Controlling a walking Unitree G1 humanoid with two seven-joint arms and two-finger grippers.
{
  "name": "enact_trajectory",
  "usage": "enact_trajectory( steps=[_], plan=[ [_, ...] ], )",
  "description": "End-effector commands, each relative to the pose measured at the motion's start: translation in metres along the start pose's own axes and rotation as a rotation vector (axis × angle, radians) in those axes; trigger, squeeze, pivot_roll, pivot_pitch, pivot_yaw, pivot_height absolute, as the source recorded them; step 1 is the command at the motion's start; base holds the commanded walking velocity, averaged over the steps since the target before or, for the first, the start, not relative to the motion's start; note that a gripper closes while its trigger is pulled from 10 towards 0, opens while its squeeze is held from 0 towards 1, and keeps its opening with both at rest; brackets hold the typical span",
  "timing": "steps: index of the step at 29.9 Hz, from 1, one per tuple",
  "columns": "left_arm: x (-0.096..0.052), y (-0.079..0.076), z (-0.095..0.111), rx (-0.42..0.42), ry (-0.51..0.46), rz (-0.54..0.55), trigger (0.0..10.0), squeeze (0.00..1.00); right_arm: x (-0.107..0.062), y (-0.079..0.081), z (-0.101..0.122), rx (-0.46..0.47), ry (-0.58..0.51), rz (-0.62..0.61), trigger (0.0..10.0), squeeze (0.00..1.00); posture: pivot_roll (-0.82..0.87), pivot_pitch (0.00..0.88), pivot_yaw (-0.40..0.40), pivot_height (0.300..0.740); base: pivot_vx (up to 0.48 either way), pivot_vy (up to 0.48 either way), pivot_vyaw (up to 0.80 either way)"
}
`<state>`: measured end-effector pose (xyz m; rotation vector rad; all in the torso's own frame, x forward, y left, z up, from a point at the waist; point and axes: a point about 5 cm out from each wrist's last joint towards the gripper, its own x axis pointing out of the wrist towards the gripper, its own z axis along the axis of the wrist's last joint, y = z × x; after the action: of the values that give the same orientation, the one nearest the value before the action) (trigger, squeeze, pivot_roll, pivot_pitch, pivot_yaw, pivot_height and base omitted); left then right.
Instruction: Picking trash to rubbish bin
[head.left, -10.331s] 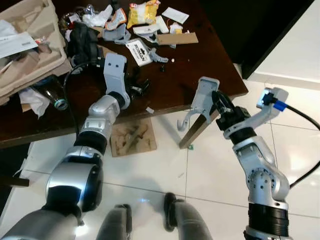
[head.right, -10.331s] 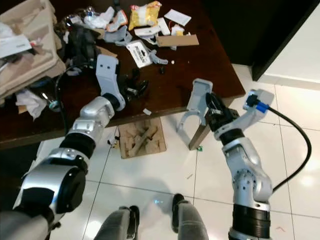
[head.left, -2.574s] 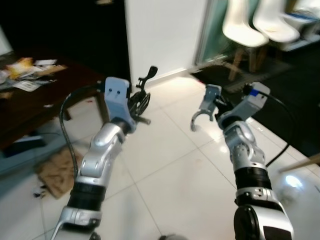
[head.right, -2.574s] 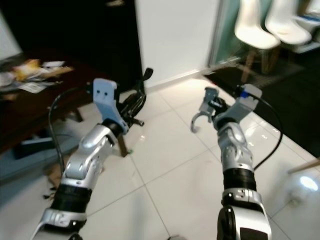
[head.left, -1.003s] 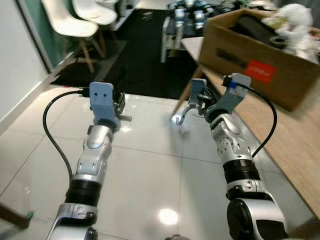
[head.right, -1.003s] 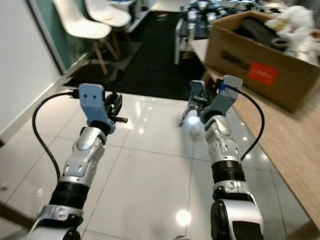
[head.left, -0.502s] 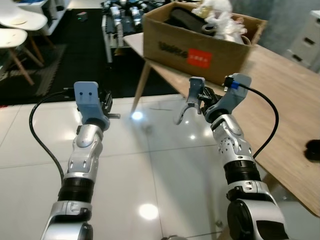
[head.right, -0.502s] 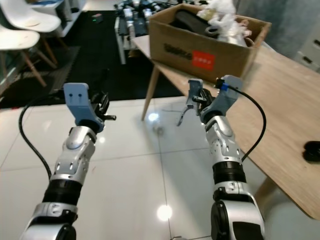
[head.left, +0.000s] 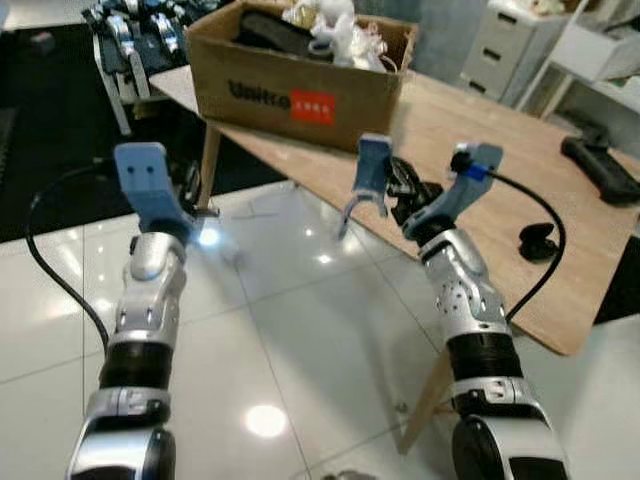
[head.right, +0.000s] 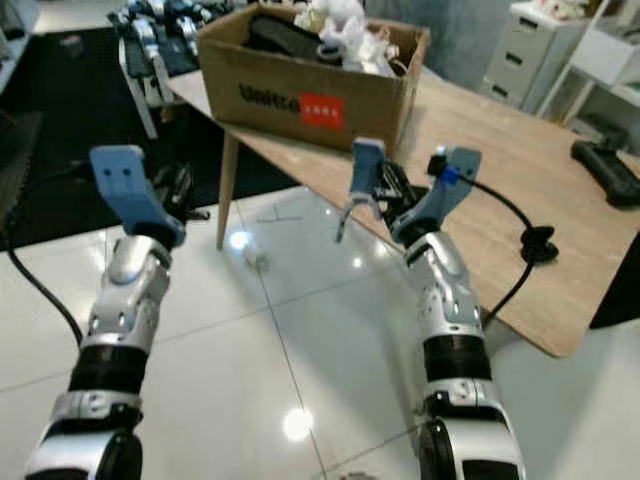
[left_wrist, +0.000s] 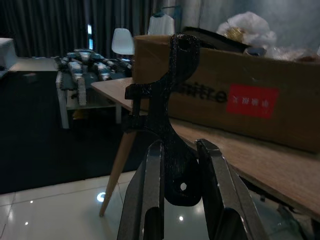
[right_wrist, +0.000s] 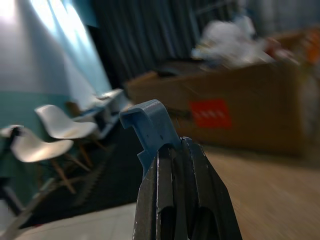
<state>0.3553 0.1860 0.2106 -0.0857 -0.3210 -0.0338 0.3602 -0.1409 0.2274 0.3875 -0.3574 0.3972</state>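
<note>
Both arms are raised over the glossy white floor (head.left: 300, 340): the left claw (left_wrist: 181, 165) is clamped on a black plastic bracket (left_wrist: 167, 115), and the right claw (right_wrist: 182, 165) is pinched tight around a blue-grey plastic hook piece (head.left: 368, 180). Up at twelve o'clock a cardboard box (head.left: 290, 85), heaped with crumpled white rubbish (head.left: 335, 25), sits on the wooden tabletop (head.left: 480, 170). At about two o'clock, dark gadgets lie on that same tabletop.
</note>
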Motion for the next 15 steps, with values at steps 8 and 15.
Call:
enact_trajectory(
  steps=[8, 15],
  plan=[
    [0.002, 0.000, 0.016, -0.010, -0.071, -0.030, 10.0, 0.00, 0.000, 0.016, 0.009, 0.054, -0.046, 0.104, 10.0, 0.00, 0.01, 0.070, -0.006, 0.740, 0.382, 0.000, 0.00],
    [0.002, -0.007, 0.013, -0.026, -0.061, -0.057, 10.0, 0.00, 0.000, 0.015, 0.013, 0.070, -0.054, 0.096, 10.0, 0.00, 0.01, 0.067, -0.004, 0.740, 0.480, 0.000, 0.00]
  ],
)
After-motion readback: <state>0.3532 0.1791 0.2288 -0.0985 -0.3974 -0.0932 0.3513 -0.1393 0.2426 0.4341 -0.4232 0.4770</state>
